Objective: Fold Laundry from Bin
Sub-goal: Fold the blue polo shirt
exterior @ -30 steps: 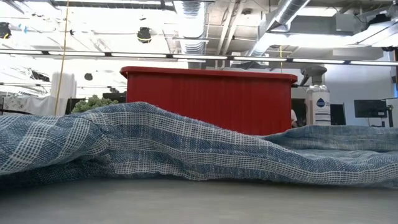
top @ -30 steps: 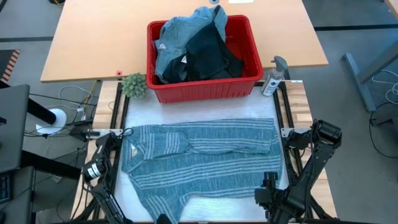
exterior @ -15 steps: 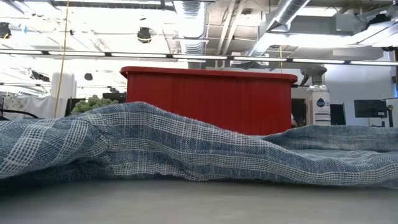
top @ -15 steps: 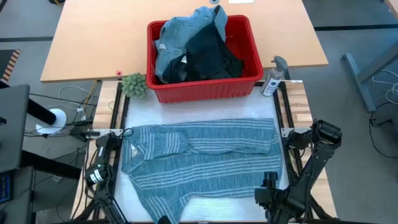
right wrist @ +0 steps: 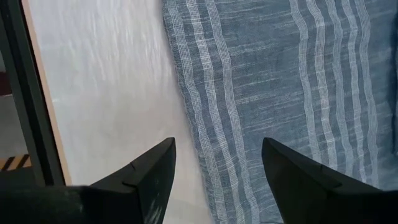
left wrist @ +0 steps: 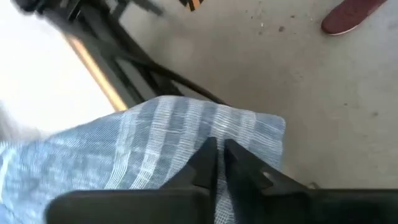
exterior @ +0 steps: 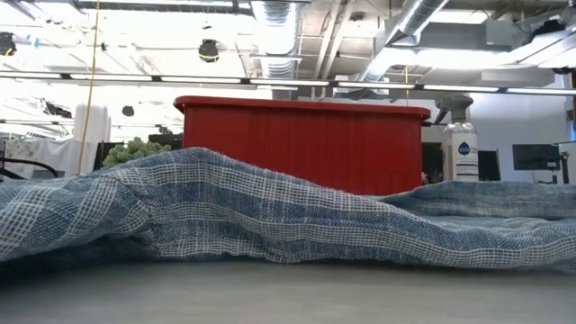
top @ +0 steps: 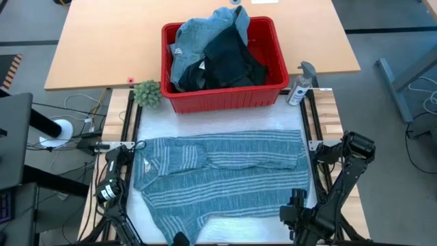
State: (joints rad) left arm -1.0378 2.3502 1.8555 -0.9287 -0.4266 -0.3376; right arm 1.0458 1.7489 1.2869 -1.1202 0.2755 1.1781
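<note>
The blue-grey white-striped shirt (top: 222,174) lies spread flat on the white table cover. Its left end (left wrist: 186,130) hangs over the table's near edge. There my left gripper (left wrist: 217,158) is shut on it. My right gripper (right wrist: 217,168) hovers open above the shirt's edge near the table's near right corner, touching nothing. The red bin (top: 225,99) stands at the far side of the table. It holds light blue denim (top: 194,41) and dark garments (top: 229,61). My left gripper pinches the shirt's overhanging left end (left wrist: 208,134) between its two shut fingers, coming from above and slanting down. One layer or several, I cannot tell. The cloth there droops past the table's near edge, and the rest of the shirt lies on the table.
A small green plant (top: 147,92) stands left of the bin and a spray bottle (top: 300,85) right of it. Dark frame rails (top: 133,119) run along the table's sides. Bare white cover (top: 225,123) lies between bin and shirt.
My left arm's wrist has dipped and shifted a little toward the table's near edge. In the low view the shirt's left part has sunk lower. The rest of the shirt lies as before.
</note>
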